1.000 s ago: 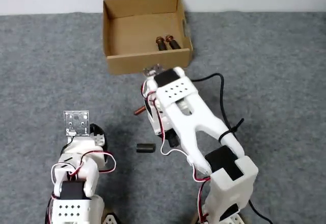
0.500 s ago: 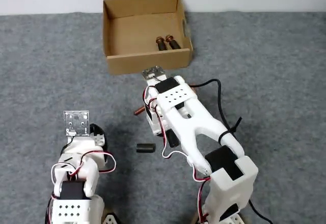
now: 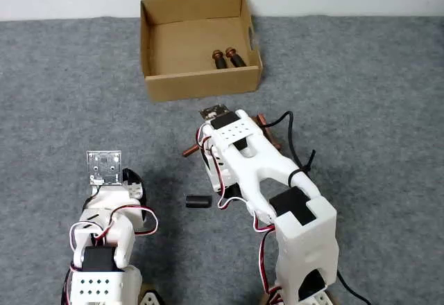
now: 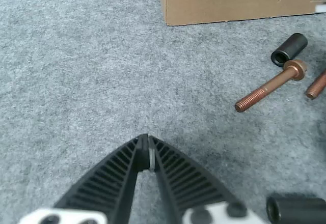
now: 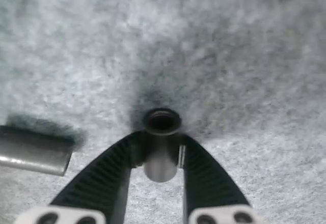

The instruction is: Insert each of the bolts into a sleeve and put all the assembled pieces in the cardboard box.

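My right gripper (image 5: 161,148) is closing on a black sleeve (image 5: 162,167) whose open hole faces the camera, close over the grey carpet. In the high view the right arm (image 3: 239,142) covers this spot, a short way in front of the cardboard box (image 3: 202,83). Two assembled pieces (image 3: 227,58) lie inside the box. A second black sleeve (image 3: 198,202) lies on its side beside the arm. One copper bolt (image 3: 189,151) pokes out on the arm's left, another bolt (image 3: 268,129) on its right. My left gripper (image 4: 147,150) is shut and holds nothing.
In the left wrist view, a bolt (image 4: 269,87) lies with a sleeve (image 4: 289,49) by its head, and the end of another bolt (image 4: 316,84) shows near the box wall (image 4: 239,0). The left arm (image 3: 105,211) rests near the table front. Open carpet stretches left and right.
The right arm has come straight down to the carpet, and a bolt to its right has come into sight. The left arm has not moved.
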